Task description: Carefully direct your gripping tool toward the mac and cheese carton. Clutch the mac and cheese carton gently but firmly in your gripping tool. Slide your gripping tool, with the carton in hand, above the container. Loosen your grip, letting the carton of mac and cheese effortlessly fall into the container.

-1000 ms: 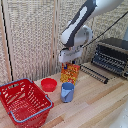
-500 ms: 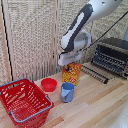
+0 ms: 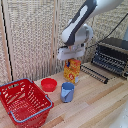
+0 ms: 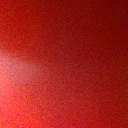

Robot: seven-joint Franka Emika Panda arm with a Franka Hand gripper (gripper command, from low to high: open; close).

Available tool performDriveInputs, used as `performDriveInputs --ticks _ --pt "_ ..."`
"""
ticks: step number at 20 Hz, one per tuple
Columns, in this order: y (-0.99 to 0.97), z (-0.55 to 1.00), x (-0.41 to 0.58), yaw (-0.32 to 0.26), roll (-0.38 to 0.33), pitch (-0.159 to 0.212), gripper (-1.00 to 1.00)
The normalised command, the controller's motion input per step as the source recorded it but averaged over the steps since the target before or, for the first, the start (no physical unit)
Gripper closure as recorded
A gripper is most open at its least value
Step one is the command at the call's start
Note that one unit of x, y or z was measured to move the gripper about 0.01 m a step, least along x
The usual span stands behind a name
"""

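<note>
Jaws are closed, most likely on the carton: the white boxy gripper (image 3: pixel 72 56) is sitting directly over the top of the tall orange-yellow cardboard carton (image 3: pixel 72 71), at frame centre. Left to right: a large red lattice plastic basket (image 3: pixel 20 102) is occupying the lower left; a small red bowl (image 3: pixel 49 84) and a blue cup (image 3: pixel 67 92) are standing beside the carton. The wrist view is showing only blurred red.

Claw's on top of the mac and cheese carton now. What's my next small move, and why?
Probably lift. The claw sits at the top of the upright mac and cheese carton, whose base looks on the table; the wrist view is pure red blur; grip unconfirmed.
</note>
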Motion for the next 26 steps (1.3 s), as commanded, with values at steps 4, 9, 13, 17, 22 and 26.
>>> performDriveInputs --ticks 4,9,13,17,22,26 --pt "0.13 0.99 0.126 -0.067 0.004 0.055 1.0" --pt "0.48 0.85 0.006 -0.003 0.069 0.068 1.0" --pt "0.75 0.65 0.0 0.0 0.138 0.061 1.0" --pt "0.78 0.63 0.0 0.0 0.136 0.059 1.0" --pt "0.85 0.5 0.014 0.0 0.085 0.066 1.0" --pt "0.96 0.31 0.039 0.0 0.008 0.059 1.0"
